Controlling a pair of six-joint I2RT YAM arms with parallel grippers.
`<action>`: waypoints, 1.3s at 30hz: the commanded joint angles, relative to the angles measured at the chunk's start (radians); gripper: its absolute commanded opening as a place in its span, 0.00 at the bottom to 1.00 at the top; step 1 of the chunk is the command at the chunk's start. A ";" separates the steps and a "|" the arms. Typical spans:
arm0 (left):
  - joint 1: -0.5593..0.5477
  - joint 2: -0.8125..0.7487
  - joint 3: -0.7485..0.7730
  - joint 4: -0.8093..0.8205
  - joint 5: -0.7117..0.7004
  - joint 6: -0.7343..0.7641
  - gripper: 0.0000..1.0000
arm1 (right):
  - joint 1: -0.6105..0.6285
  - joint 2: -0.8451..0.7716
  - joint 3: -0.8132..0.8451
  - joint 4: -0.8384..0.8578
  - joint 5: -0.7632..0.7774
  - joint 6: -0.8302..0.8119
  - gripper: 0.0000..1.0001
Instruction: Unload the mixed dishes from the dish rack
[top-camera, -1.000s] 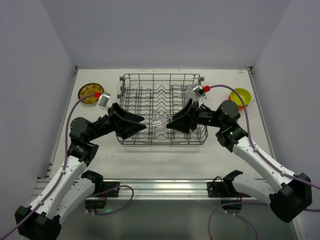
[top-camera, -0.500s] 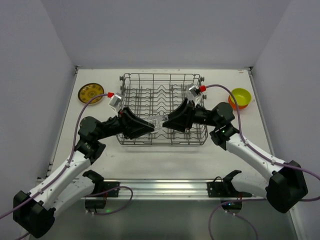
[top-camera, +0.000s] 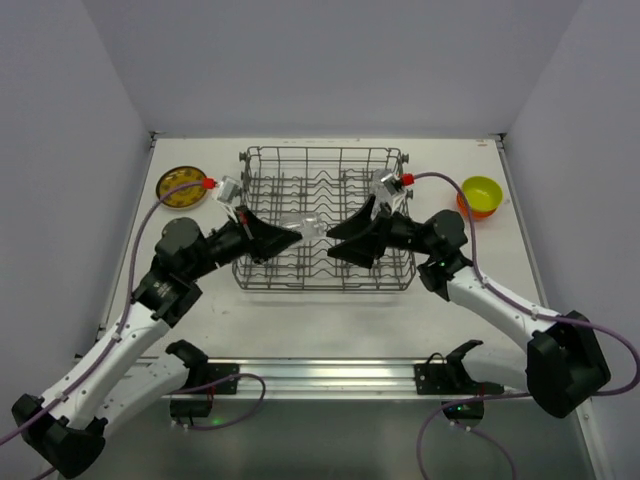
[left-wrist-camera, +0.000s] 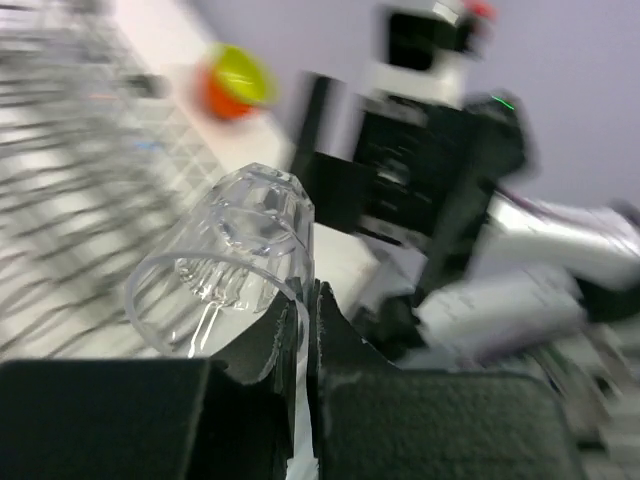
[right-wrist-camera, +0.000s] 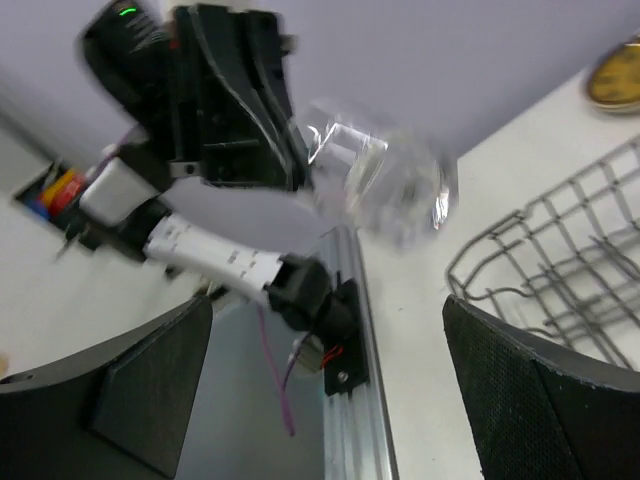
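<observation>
Your left gripper (left-wrist-camera: 305, 300) has just pinched the rim of 1 clear glass (left-wrist-camera: 225, 265) above the middle of the dish rack (top-camera: 322, 218), while your right gripper (right-wrist-camera: 325, 390) has sprung wide apart, so the handover looks complete.

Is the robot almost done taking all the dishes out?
Not yet, it seems. A patterned plate and the stacked orange and yellow-green bowls already sit on the table. The left gripper is pinching a clear glass above the dish rack, and the right gripper is open. More clear glasses still stand along the rack's right side.
</observation>
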 joint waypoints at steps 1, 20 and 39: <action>0.010 0.036 0.264 -0.637 -0.700 0.236 0.00 | -0.047 -0.114 0.008 -0.334 0.219 -0.163 0.99; 0.594 0.824 0.616 -0.856 -0.665 0.401 0.00 | -0.048 -0.324 0.169 -1.298 0.880 -0.492 0.99; 0.614 1.099 0.743 -0.905 -0.618 0.462 0.00 | -0.048 -0.280 0.163 -1.317 0.869 -0.509 0.99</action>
